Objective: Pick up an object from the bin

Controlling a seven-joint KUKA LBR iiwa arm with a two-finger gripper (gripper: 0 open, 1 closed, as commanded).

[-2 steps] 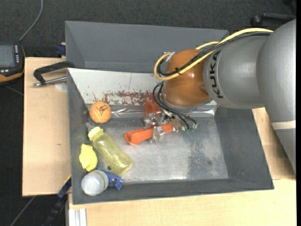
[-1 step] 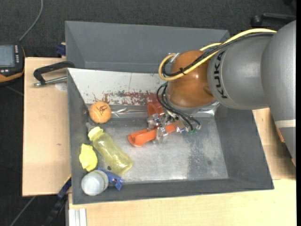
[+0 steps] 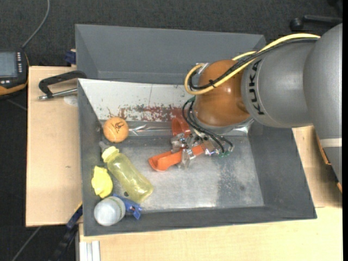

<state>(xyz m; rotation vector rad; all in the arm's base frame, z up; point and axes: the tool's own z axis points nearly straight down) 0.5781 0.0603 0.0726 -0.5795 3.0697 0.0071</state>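
Gripper finger: flat orange piece [image 3: 165,161], tongue-shaped, smooth, probably soft plastic or rubber; near end joined to the gripper's metal linkage, the rest running out to the view's left of it; the gripper is parted, so no grasp recorded

Step in hand, judged: reaching into the bin for an object; to do it well, come straight down over it and close across the narrow width, not along the length; a thing on bare metal may slide, so seat low to the floor before closing and lift only once it is seen clamped

Outward from the gripper: orange ball [image 3: 116,129], round with a dark mark, well to the left; pale yellow bottle [image 3: 129,179], translucent, on its side, lower left; yellow lump [image 3: 101,182] just beside it; white-capped blue item [image 3: 111,211] farthest, in the corner; bin [image 3: 283,200] grey metal, floor scuffed, back wall speckled red-brown; glossy orange cover [image 3: 217,94] on the wrist above
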